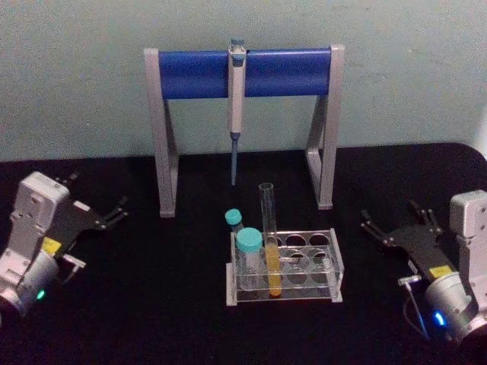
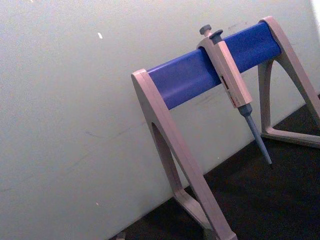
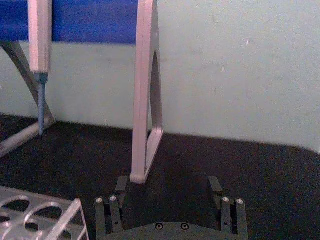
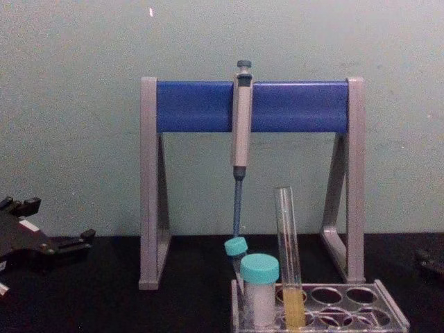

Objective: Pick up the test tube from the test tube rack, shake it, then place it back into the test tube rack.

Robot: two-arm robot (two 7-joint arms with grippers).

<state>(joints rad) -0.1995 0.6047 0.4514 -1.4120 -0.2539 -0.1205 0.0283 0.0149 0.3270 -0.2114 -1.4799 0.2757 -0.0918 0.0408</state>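
Note:
The test tube stands upright in a front-row hole of the clear test tube rack at the table's middle, with yellow-orange liquid in its lower part. In the chest view the test tube rises well above the rack. My left gripper rests open at the table's left, far from the rack, and appears at the chest view's left edge. At the right of the rack my right gripper also sits open with nothing between its fingers. In the right wrist view its fingers are spread, a rack corner nearby.
Behind the rack stands a tall grey-legged stand with a blue bar, and a grey pipette hangs from it. Two short teal-capped tubes sit in the rack's left end beside the test tube. Black tabletop lies between each gripper and the rack.

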